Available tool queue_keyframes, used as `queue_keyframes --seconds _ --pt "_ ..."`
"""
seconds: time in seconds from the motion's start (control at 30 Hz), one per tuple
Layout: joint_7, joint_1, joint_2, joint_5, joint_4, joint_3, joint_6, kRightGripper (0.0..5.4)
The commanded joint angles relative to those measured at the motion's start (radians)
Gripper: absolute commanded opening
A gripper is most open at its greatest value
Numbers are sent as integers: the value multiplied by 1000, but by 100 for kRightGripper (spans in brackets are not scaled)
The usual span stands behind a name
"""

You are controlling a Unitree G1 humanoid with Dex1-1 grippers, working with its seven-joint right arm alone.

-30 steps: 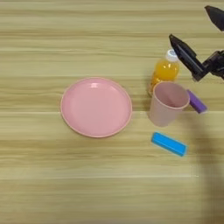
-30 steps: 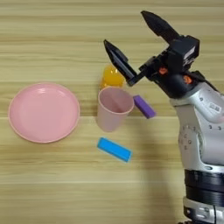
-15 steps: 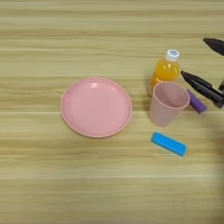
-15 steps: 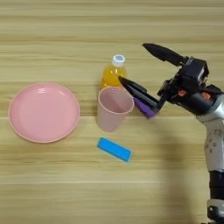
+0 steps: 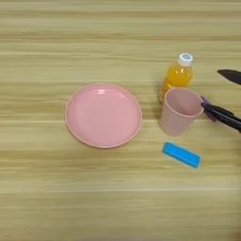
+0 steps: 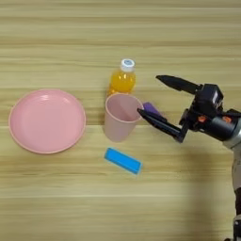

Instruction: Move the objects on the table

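Note:
A large round pink plate lies left of centre on the wooden table. To its right stands an upright pink cup, with the orange-juice bottle and its white cap just behind it. My right gripper is open to the right of the cup, one black finger nearly touching the cup's rim, the other finger level with the bottle. Nothing is held between them.
A flat blue block lies in front of the cup. A small purple stick sits right of the cup, partly under the lower finger. My silver forearm comes in from the right edge.
The gripper has dropped from above the bottle and pulled back to the right, now near the cup's rim. The bottle's cap is uncovered. The plate, cup, bottle and block stay put.

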Motion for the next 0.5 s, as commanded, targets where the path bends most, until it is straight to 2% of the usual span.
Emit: queue_keyframes --seconds 0.03,0.5 --pt "-11 -67 -71 -41 23 0 -52 538" --pt "-10 -105 -61 -147 190 50 -150 538"
